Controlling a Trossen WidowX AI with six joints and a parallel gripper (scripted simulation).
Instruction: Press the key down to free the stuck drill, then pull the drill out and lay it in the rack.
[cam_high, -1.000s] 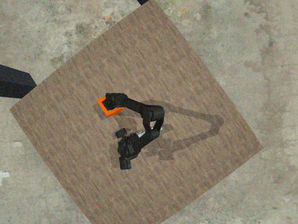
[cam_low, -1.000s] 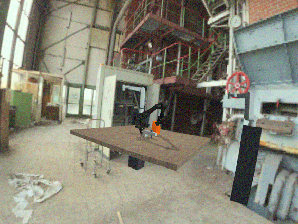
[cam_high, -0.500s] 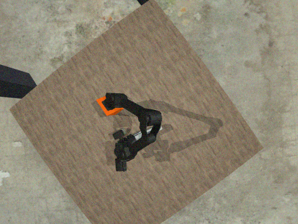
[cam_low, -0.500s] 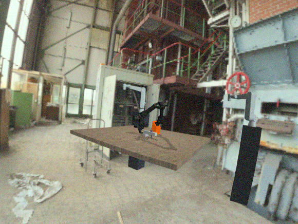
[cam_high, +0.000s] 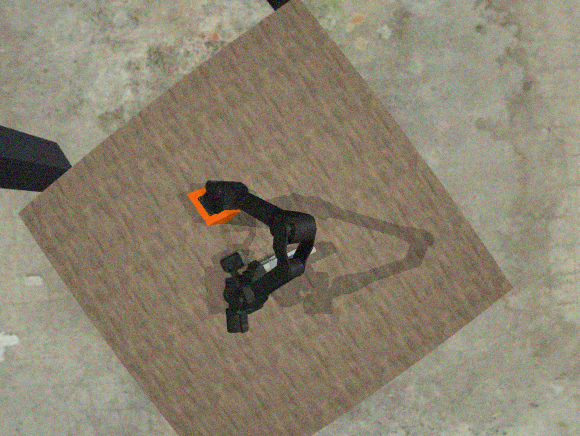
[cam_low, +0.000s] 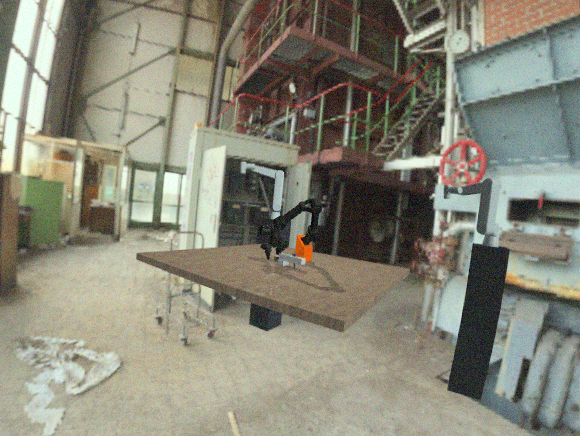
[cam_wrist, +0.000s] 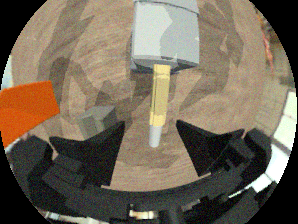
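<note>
Black parallel-jaw gripper (cam_high: 240, 295) (cam_low: 268, 254) (cam_wrist: 150, 123) is spread wide w/ nothing pinched, prob. so the fingers can straddle the yellow drill w/ a grey tip (cam_wrist: 160, 95). That's sticking out of the grey boxy holder (cam_high: 289, 254) (cam_low: 291, 259) (cam_wrist: 167, 35), between the fingertips in the wrist cam, not gripped. IMO the key's pressed alr., so pulling comes next, tbh.

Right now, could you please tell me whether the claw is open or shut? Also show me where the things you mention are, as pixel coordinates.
Open: in the wrist view, the claw's (cam_wrist: 151, 124) two black fingers stand wide apart.
</note>
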